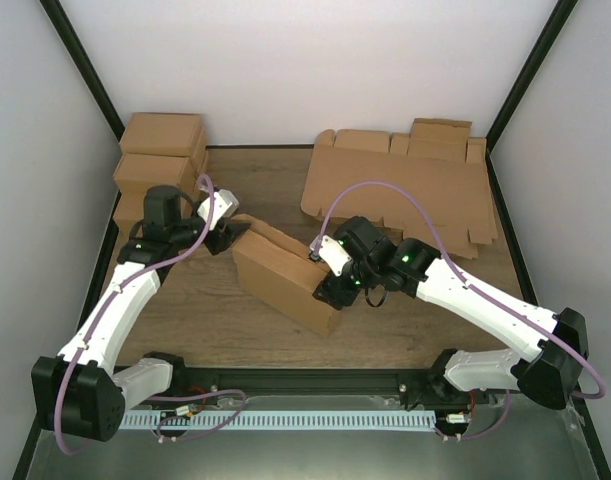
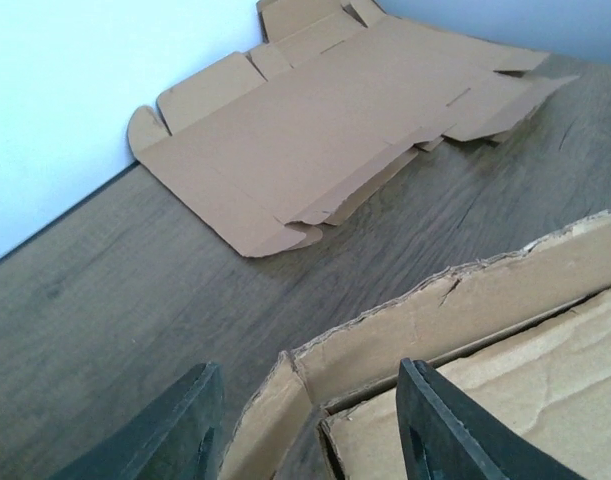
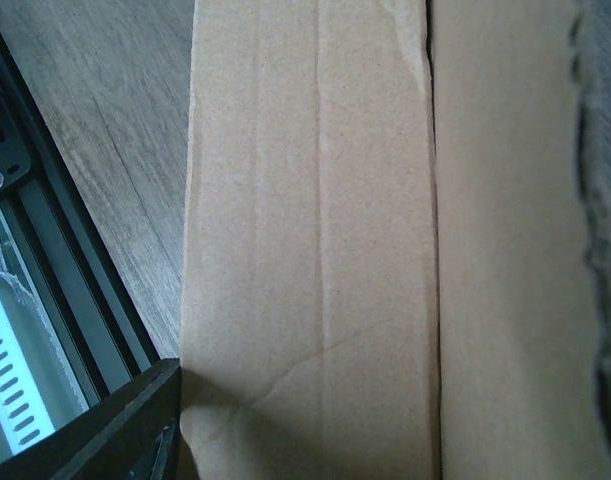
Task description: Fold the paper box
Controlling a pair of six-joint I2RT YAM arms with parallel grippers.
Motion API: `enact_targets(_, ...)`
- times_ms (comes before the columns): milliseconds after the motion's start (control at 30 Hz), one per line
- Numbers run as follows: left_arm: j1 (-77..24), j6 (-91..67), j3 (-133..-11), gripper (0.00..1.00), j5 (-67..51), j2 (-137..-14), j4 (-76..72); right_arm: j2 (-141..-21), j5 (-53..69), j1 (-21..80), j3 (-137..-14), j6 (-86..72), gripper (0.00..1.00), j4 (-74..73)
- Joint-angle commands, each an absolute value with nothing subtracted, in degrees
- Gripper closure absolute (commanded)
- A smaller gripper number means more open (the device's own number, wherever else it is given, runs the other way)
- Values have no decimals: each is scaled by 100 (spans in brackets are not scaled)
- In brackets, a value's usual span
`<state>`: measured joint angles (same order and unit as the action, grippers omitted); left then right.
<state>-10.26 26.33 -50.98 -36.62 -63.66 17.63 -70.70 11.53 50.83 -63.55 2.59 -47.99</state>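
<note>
The paper box [image 1: 285,275] is a brown cardboard piece, partly folded, with raised walls, lying mid-table. My left gripper [image 1: 223,230] is at its far left corner. In the left wrist view it [image 2: 305,430] is open, its dark fingers [image 2: 175,430] straddling the box's corner wall [image 2: 285,400] without closing on it. My right gripper [image 1: 330,272] is at the box's right end. In the right wrist view a creased box panel [image 3: 315,250] fills the frame. Only one finger [image 3: 115,430] shows, far to the left beside the panel's edge. The other finger is hidden behind the cardboard.
Flat cardboard lies at the back right and also shows in the left wrist view [image 2: 315,130]. Folded brown boxes [image 1: 163,150] are stacked at the back left. A black rail [image 1: 315,380] runs along the table's near edge.
</note>
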Motion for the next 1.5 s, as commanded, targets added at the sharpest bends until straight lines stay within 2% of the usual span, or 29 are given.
enact_targets(0, -1028, 2840, -5191, 52, -3739, -6414, 1891, -7056, 1203, 5123, -6425, 343, 33, -4689)
enact_targets(300, -1071, 2847, -5185, 49, -3678, -6517, 1978, -7091, 1246, 5124, -6398, 343, 33, -4649)
enact_targets(533, -1072, 2881, -5214, 48, -3121, -6519, 2047, -7037, 1281, 5124, -6424, 352, 32, -4681)
enact_targets(567, -1072, 2897, -5212, 51, -3108, -6512, 2059, -7025, 1286, 5120, -6420, 352, 32, -4683)
enact_targets(700, -1072, 2947, -5344, 76, -3342, -6634, 2288, -6999, 1275, 5124, -6400, 343, 32, -4682)
enact_targets(867, -1080, 2902, -5779, 96, -3628, -6697, 2815, -7087, 1178, 5124, -6426, 301, 31, -4732)
enact_targets(1000, -1089, 2463, -5932, 96, -3705, -6631, 2987, -7196, 1111, 5124, -6546, 274, 31, -4769)
enact_targets(1167, -1130, 1986, -5997, 96, -3501, -6672, 3330, -7306, 1037, 5123, -6726, 202, 20, -4800)
enact_targets(1467, -1354, 653, -5464, 96, -3013, -6622, 2946, -7407, 920, 5124, -7108, -48, 13, -4534)
